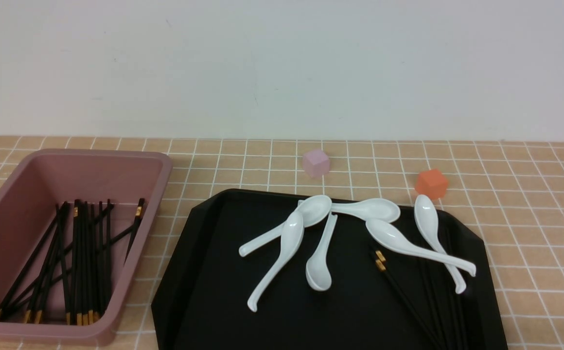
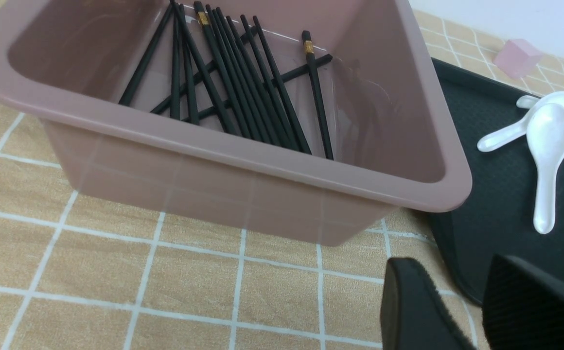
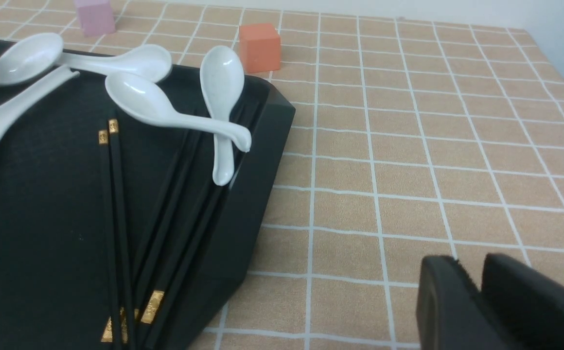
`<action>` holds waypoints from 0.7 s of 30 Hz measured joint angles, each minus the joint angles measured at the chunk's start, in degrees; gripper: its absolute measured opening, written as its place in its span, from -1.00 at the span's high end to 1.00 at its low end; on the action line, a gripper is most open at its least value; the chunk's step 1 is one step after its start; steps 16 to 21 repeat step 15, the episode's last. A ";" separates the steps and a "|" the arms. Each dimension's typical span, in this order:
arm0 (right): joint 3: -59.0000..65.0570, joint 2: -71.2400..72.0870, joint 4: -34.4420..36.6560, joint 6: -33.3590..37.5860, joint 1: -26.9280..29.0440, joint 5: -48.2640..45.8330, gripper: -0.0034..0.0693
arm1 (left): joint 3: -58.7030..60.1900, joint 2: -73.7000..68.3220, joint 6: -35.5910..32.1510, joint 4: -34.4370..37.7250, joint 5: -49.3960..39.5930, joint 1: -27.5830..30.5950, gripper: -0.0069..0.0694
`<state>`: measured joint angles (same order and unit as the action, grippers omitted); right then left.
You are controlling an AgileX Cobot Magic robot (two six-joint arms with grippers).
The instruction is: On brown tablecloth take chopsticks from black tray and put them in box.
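Our left gripper (image 2: 476, 311) and right gripper (image 3: 479, 304) both hang over the brown tablecloth (image 1: 530, 233) with jaws nearly closed, holding nothing. Most chopsticks (image 1: 80, 257) lie in the pink box (image 1: 131, 272). A few remaining chopsticks (image 3: 165, 233) rest along the black tray (image 1: 214, 291) edge, partly under white soup spoons (image 1: 408, 243).

box (image 1: 158, 192): smooth plastic | black tray (image 1: 204, 291): matt (finely textured) | spoons (image 1: 384, 210): glossy ceramic
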<state>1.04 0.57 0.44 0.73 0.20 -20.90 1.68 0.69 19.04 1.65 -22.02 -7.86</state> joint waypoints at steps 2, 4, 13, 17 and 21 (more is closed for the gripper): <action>0.00 0.00 0.00 0.00 0.00 0.00 0.52 | 0.00 0.00 0.00 0.00 0.00 0.00 0.19; 0.00 0.00 0.00 0.00 0.00 0.00 0.51 | 0.00 0.00 0.00 0.00 0.00 0.00 0.19; 0.00 0.00 0.00 0.11 0.00 0.00 0.48 | 0.00 0.00 0.00 0.00 0.00 0.00 0.19; 0.00 0.00 0.00 0.11 0.00 0.00 0.47 | 0.00 0.00 0.00 0.00 0.00 0.00 0.19; 0.00 0.00 0.00 0.11 0.00 0.00 0.47 | 0.00 0.00 0.00 0.00 0.00 0.00 0.19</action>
